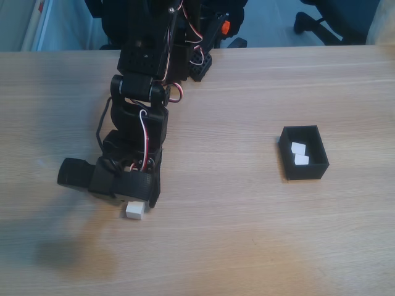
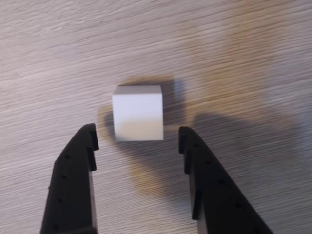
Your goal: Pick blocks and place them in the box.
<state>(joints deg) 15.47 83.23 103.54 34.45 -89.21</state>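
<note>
We see the gripper (image 2: 137, 136) w/ fingers part open, holding nothing, low over the table (image 1: 247, 234); a white block (image 2: 138, 113) sits just ahead of the fingertips, lined up w/ the gap, not touched as far as we can tell. Nothing else lies near it, bare wood all round. It's a cube, flat on the table, so no long axis; in wrist view its faces sit roughly square to the fingers. In fixed view the arm (image 1: 139, 123) reaches fwd from its base at the far edge and bends down. Box (image 1: 303, 165) is well apart to the right, long side running near-to-far, two blocks (image 1: 300, 153) inside.
</note>
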